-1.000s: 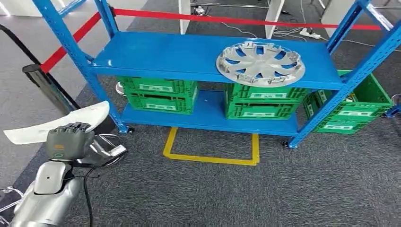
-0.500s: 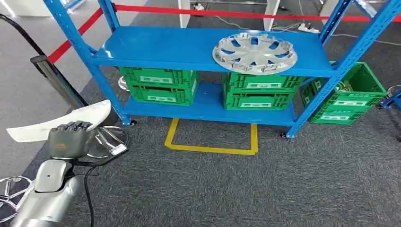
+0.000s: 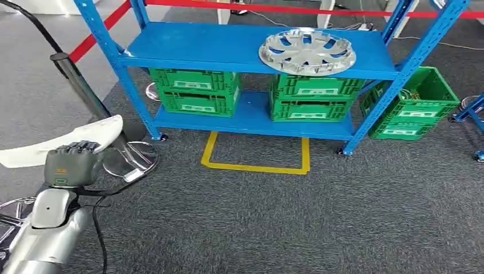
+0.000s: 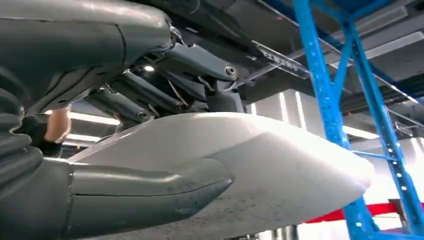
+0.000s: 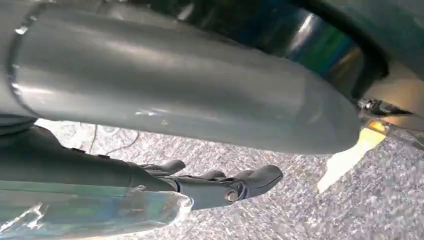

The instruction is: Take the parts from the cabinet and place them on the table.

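The blue steel shelving rack [image 3: 251, 48] stands on dark grey carpet [image 3: 285, 222], its upper shelf bare except toward the right end, where a silver wheel cover [image 3: 307, 51] lies flat, back side up. On the lower shelf sit two stacks of green plastic crates, one stack [image 3: 197, 91] toward the left end and one stack [image 3: 314, 99] toward the right end, directly beneath the wheel cover. Another green crate [image 3: 414, 105] rests on the carpet just beside the rack's right front post. A yellow tape rectangle [image 3: 257, 154] marks the carpet in front of the rack's lower shelf edge. A red barrier strip [image 3: 94, 35] slants down behind the rack's left post, near a dark post on a round metal base [image 3: 130, 160].

The left hand [image 3: 71, 162] holds a long white curved panel [image 3: 57, 145] off to the left of the rack, well apart from it and above the carpet. In the left wrist view the thumb [image 4: 150, 187] presses under the panel and the darker fingers [image 4: 165, 85] clamp over its top. The right hand [image 5: 210, 185] hangs above the carpet with its fingers loosely extended and nothing between them.
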`<action>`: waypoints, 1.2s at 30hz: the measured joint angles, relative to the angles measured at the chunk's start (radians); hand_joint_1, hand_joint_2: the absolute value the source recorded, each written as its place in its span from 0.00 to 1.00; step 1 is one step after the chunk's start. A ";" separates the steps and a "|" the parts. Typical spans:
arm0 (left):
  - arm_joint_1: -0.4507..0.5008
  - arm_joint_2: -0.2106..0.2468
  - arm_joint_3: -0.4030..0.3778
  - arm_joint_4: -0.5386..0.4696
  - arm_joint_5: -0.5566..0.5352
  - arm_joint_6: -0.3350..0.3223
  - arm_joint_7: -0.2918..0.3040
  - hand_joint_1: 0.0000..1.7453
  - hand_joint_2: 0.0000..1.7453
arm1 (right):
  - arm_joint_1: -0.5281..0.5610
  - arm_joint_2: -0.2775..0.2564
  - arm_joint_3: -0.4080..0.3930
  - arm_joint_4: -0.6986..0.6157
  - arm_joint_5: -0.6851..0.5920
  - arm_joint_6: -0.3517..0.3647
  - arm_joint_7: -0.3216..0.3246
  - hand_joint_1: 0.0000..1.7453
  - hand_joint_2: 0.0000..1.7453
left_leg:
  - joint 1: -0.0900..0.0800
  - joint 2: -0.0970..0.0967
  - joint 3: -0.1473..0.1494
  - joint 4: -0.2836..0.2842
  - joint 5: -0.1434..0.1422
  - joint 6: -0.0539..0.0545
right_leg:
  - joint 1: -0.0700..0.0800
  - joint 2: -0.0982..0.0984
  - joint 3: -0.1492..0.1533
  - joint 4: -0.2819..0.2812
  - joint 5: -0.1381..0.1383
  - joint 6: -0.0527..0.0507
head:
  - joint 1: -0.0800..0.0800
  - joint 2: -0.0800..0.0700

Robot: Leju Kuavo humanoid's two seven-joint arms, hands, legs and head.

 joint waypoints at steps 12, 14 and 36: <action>0.000 -0.001 0.000 0.005 0.048 -0.003 -0.015 0.92 1.00 | -0.008 0.000 0.000 0.000 0.001 0.001 -0.003 0.00 0.00 | -0.007 -0.001 -0.150 0.002 0.143 -0.014 | 0.002 0.006 0.205 -0.046 -0.158 0.000 | 0.008 0.000; -0.001 -0.002 0.000 0.005 0.055 -0.004 -0.016 0.92 1.00 | -0.005 0.000 0.000 0.000 0.002 0.002 -0.002 0.00 0.00 | -0.003 -0.001 -0.153 -0.006 0.163 -0.026 | 0.007 0.006 0.185 -0.043 -0.146 -0.011 | 0.014 0.000; 0.003 -0.008 0.000 0.007 0.139 -0.004 -0.062 0.92 1.00 | 0.000 0.002 0.000 0.000 0.030 0.005 -0.005 0.00 0.00 | -0.002 0.000 -0.025 -0.012 0.029 0.010 | 0.000 0.003 -0.101 0.313 -0.193 0.021 | 0.015 0.000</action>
